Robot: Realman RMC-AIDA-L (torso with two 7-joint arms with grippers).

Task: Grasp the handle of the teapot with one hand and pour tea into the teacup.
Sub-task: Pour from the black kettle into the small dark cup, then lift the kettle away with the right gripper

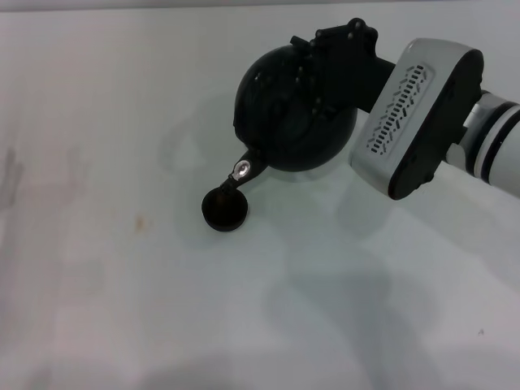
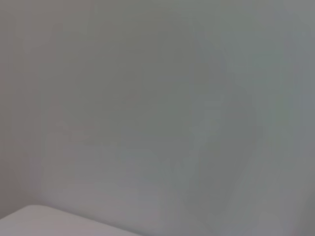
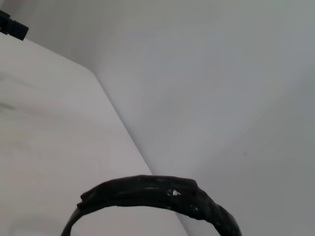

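Head view shows the right gripper [image 1: 313, 77] over the teapot [image 1: 280, 122], which is tilted with its silvery spout tip just above the teacup [image 1: 224, 210] on the white counter [image 1: 122, 284]; its fingers clasp the handle. Left wrist view shows only blank surface. Right wrist view shows the handle [image 3: 157, 196] arching close before the camera.

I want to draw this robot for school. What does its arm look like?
Only the right arm shows in the head view. It is white and round like a pipe, with black bands. At its end sits a chunky white block with rounded corners, black sides, and a strip of small slots, like a grille. In front of that comes the right gripper, all black and bumpy. The left arm is not in view.
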